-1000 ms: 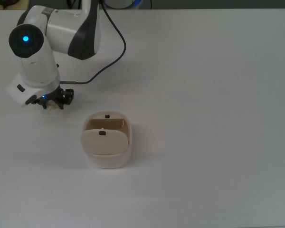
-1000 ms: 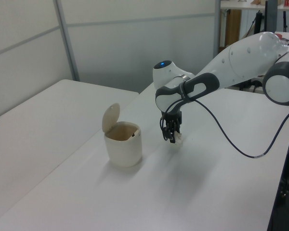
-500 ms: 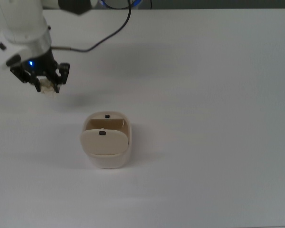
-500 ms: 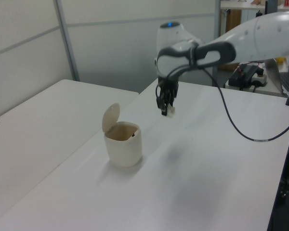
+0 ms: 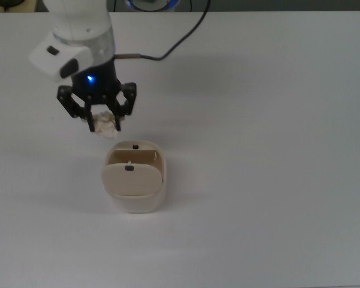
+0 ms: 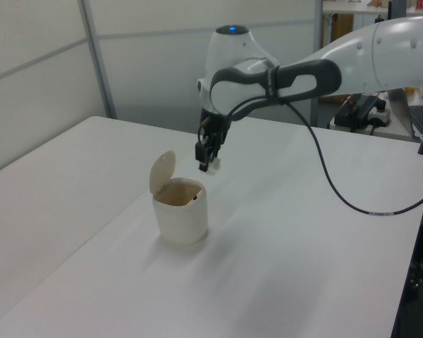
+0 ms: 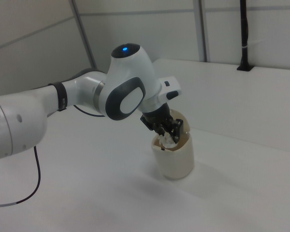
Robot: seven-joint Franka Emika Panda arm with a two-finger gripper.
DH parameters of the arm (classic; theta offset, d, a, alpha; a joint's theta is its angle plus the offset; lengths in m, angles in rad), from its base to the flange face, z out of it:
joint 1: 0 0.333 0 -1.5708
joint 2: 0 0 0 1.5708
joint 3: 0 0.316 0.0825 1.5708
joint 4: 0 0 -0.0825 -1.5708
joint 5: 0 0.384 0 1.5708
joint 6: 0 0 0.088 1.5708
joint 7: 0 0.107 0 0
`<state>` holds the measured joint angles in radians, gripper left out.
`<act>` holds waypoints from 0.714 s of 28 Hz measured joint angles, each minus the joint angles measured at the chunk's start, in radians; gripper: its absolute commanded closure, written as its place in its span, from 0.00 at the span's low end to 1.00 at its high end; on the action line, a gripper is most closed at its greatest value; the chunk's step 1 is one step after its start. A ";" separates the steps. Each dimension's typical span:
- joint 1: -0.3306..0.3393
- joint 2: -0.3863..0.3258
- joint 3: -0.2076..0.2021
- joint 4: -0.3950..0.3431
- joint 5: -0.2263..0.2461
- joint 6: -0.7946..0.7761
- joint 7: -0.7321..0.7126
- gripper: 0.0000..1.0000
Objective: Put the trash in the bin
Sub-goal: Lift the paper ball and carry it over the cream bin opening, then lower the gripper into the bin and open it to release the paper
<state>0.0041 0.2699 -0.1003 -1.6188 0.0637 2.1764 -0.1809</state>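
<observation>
The bin (image 5: 134, 177) (image 6: 180, 209) (image 7: 176, 156) is a small cream container standing on the white table with its flap lid tipped up. My gripper (image 5: 104, 127) (image 6: 207, 165) (image 7: 168, 136) hangs in the air, shut on the trash (image 5: 105, 127) (image 6: 214, 165) (image 7: 167, 140), a small off-white paper wad. In the top view the wad sits just off the bin's upper-left rim. In the left view it hangs above and slightly right of the bin's opening. The arm's body hides part of the gripper in the right view.
The white table (image 5: 270, 150) stretches wide around the bin. A black cable (image 5: 174, 48) (image 6: 338, 190) trails from the arm across the table. Grey wall panels (image 6: 42, 63) stand behind the table in the left view.
The gripper has carried the wad up off the table and then across toward the bin, moving right and down in the top view. The bin has stayed put.
</observation>
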 measured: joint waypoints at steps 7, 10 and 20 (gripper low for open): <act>0.044 0.063 0.000 0.000 0.000 0.164 0.077 0.45; 0.054 0.082 0.000 0.002 0.000 0.206 0.093 0.00; 0.068 0.108 0.000 0.010 0.000 0.238 0.129 0.00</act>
<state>0.0717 0.3781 -0.0999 -1.6085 0.0637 2.4149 -0.0516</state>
